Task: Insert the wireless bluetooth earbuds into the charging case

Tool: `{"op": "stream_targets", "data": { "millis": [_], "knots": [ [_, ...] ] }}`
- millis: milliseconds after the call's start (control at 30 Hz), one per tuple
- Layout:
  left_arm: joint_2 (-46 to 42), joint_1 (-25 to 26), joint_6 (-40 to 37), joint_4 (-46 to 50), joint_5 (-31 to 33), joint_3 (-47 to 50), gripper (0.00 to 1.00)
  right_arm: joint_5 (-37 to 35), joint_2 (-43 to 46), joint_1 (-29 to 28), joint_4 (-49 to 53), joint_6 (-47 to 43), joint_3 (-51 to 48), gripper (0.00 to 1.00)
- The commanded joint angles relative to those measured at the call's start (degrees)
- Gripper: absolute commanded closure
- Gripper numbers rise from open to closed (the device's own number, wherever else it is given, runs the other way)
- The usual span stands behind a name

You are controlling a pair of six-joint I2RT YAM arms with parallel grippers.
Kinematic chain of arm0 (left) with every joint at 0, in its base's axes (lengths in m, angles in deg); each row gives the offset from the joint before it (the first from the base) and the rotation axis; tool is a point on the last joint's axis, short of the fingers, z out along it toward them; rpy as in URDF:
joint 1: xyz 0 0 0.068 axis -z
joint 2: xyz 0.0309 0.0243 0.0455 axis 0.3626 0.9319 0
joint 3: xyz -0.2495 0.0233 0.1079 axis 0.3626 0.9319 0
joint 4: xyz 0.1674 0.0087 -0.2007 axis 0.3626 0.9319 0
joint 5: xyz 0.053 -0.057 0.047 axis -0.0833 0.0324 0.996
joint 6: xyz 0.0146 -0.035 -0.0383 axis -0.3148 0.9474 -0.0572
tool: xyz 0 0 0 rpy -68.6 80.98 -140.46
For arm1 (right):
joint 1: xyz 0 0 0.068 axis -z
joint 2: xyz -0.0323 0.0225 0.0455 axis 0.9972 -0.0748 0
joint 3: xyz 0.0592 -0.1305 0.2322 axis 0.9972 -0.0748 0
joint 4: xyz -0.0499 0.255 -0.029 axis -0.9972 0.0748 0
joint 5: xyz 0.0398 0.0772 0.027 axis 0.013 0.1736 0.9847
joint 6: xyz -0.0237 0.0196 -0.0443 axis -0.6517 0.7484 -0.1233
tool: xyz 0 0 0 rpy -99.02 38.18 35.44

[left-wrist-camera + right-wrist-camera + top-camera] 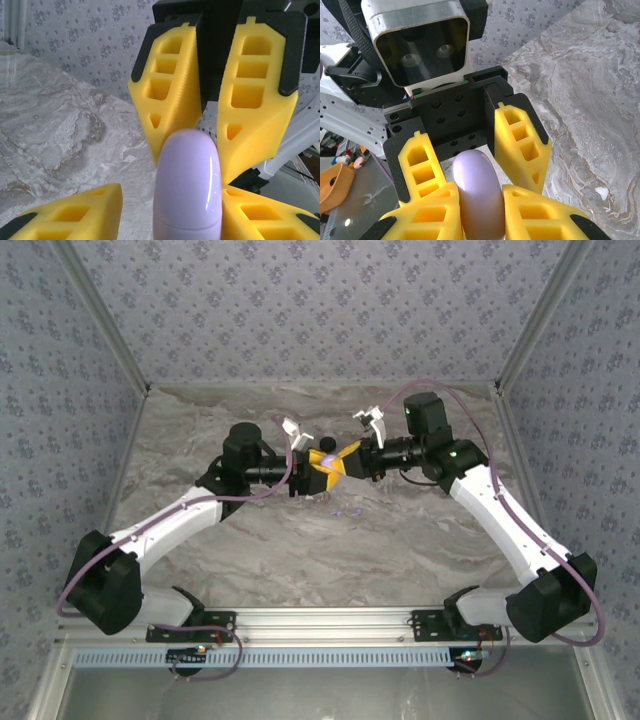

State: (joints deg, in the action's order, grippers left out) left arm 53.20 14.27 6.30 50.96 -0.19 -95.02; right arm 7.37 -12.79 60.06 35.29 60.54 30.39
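Pinching lilac case [187,185]: right hand [349,462]

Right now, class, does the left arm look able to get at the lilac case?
Probably yes: the case sits between the fingers of the left end effector, with nothing blocking it. The right end effector grips it from the opposite side.

Top view: we look down from above and behind the arm bases [195,625] at 6 o'clock, facing 12 o'clock across the table [300,540]. Wrist views: close behind the left gripper [172,192] and right gripper [480,190], we face one another, with the lilac case [187,160] between us.
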Motion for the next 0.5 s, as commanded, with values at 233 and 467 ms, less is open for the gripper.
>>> {"op": "stream_targets", "data": {
  "millis": [233, 467],
  "knots": [
    [-1.9, 0.2, 2.7, -8.3, 2.8, 2.5, 0.57, 0.1, 1.6, 0.3, -2.0, 2.3, -0.9, 0.79],
    [-2.0, 0.2, 3.4, -9.2, 2.3, 2.6, 0.57, 0.3, 1.7, 0.5, -1.8, 2.1, -1.4, 0.79]
  ]
}}
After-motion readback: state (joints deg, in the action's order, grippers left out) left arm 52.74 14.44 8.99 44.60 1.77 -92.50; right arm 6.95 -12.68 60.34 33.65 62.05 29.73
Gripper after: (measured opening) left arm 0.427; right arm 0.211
